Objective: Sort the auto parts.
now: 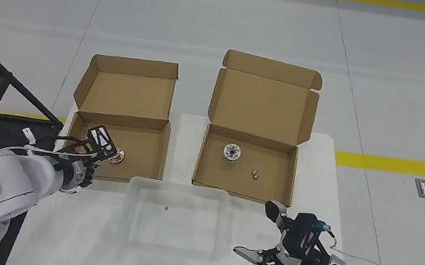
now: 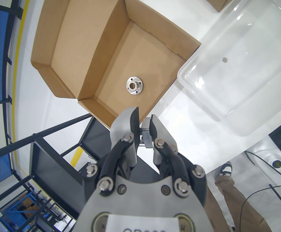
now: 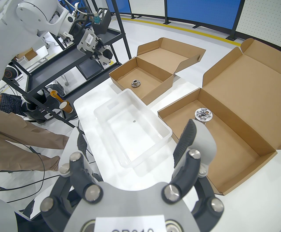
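The left gripper (image 2: 144, 114) was clamped on a small grey stepped metal block (image 2: 146, 133), whose long axis ran along the fingers, just outside a corner of the open brown cardboard box (image 2: 87, 55). Inside that box a round silver flange (image 2: 134, 85) lay flat, bore upward. The right gripper (image 3: 136, 136) gaped wide, empty.

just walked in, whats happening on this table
A two-armed robot is sorting metal auto parts into two open cardboard boxes. The left gripper is shut on a small metal part by the near corner of the left box, which holds a flanged part. The right gripper is open beside the clear bin. The right box holds a round part and a tiny piece.
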Motion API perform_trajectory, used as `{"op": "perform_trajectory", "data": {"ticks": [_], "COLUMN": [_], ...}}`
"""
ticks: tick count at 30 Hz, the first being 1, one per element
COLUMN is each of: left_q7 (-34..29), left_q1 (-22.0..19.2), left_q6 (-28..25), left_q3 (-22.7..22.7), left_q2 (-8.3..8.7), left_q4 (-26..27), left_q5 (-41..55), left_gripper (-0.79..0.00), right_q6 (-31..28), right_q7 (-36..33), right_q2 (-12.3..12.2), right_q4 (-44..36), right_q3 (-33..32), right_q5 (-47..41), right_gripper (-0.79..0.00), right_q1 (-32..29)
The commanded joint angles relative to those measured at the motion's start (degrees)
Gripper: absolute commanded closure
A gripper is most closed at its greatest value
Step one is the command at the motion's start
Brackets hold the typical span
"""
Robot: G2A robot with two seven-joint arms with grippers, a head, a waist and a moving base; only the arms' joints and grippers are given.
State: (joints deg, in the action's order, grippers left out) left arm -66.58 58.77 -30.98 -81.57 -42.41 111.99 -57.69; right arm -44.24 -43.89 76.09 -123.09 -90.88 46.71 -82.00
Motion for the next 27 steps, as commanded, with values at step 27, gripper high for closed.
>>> {"op": "perform_trajectory", "data": {"ticks": [27], "left_q7": [17.86], "left_q1": [-29.73], "left_q6": [-16.7], "left_q3": [30.29], "left_q2": [-8.16], "left_q4": [-39.3], "left_q5": [-3.52], "left_gripper": [0.0], "right_q6": [0.0], "right_q7": [0.0], "right_q2": [0.0], "right_q4": [0.0], "right_q3": [0.0], "right_q5": [0.0], "right_gripper": [-0.785], "right_q1": [0.0]}}
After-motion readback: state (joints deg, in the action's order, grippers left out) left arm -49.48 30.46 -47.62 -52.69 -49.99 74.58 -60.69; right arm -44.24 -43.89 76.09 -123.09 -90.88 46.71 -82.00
